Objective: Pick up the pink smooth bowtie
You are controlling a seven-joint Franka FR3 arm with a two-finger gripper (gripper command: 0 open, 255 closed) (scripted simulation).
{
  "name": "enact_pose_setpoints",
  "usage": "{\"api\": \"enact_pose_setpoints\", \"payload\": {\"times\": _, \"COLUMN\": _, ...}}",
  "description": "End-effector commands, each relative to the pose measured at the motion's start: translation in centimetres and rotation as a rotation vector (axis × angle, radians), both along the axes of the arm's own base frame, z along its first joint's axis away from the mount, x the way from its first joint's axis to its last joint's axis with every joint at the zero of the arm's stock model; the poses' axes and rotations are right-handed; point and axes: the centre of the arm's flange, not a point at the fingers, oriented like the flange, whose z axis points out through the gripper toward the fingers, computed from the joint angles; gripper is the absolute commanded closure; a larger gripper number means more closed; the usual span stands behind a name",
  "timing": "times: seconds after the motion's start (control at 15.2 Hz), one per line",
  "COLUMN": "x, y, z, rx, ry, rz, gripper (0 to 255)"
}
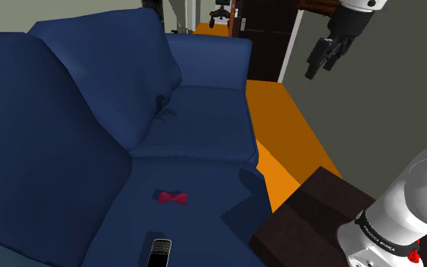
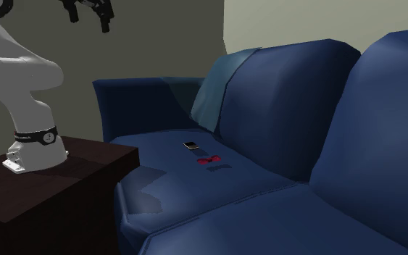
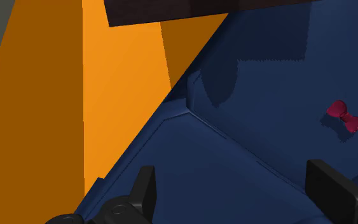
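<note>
A small dark pink bowtie lies flat on the seat cushion of a blue sofa. In the second exterior view the bowtie sits mid-seat, and in the wrist view the bowtie lies far beyond the gripper, off to one side. My black gripper hangs high in the air above the orange floor, well away from the sofa seat. Its fingers stand wide apart with nothing between them. The gripper is at the second exterior view's upper left.
A black phone lies on the seat close to the bowtie; the phone is nearer the sofa arm. The dark brown stand is at the front of the sofa's seat. Orange floor runs alongside the sofa front.
</note>
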Motion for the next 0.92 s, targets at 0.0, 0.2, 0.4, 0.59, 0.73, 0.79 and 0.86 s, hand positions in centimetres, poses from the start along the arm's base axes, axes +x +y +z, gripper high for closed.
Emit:
{"api": "enact_pose_setpoints", "payload": {"times": 0.0, "x": 0.0, "y": 0.0, "z": 0.0, "rx": 0.000, "ry": 0.000, "rz": 0.000, "gripper": 0}}
{"api": "enact_pose_setpoints", "payload": {"times": 0.2, "x": 1.6, "y": 1.7, "z": -3.1, "rx": 0.009, "ry": 0.009, "rz": 0.006, "gripper": 0}}
{"api": "enact_pose_setpoints", "payload": {"times": 0.4, "x": 3.2, "y": 3.5, "z": -6.2, "rx": 0.017, "ry": 0.017, "rz": 0.012, "gripper": 0}}
{"api": "enact_pose_setpoints", "payload": {"times": 0.59, "x": 4.7, "y": 5.3, "z": -9.3, "rx": 0.026, "ry": 0.026, "rz": 0.019, "gripper": 0}}
{"api": "enact_pose_setpoints", "payload": {"times": 0.73, "x": 5.7, "y": 6.6, "z": -11.4, "rx": 0.032, "ry": 0.031, "rz": 0.023, "gripper": 0}}
{"api": "enact_pose_setpoints", "payload": {"times": 0.79, "x": 6.2, "y": 7.2, "z": -12.4, "rx": 0.035, "ry": 0.034, "rz": 0.025, "gripper": 0}}
{"api": "enact_pose_setpoints", "payload": {"times": 0.86, "x": 6.7, "y": 7.8, "z": -13.4, "rx": 0.038, "ry": 0.037, "rz": 0.027, "gripper": 0}}
